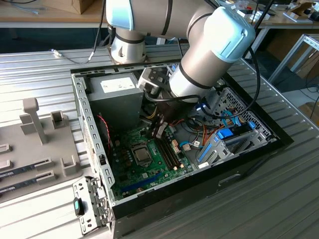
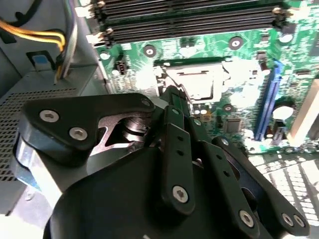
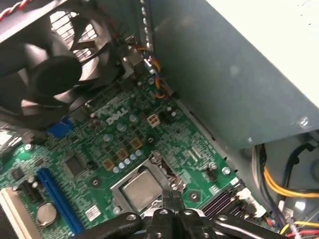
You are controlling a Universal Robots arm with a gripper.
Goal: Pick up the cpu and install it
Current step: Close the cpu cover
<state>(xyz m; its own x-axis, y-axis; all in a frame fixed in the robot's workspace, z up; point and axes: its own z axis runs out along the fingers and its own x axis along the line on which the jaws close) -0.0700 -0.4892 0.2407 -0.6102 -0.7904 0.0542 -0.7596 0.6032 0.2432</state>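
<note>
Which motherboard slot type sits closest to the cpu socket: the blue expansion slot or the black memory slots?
The black memory slots: they run right beside the socket holding the cpu. The blue expansion slot lies further off, toward the case's front edge.

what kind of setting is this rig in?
Likely a robotics lab or test workshop: an open PC case lies on a ribbed metal table, a parts fixture beside it, benches and cables behind.
</note>
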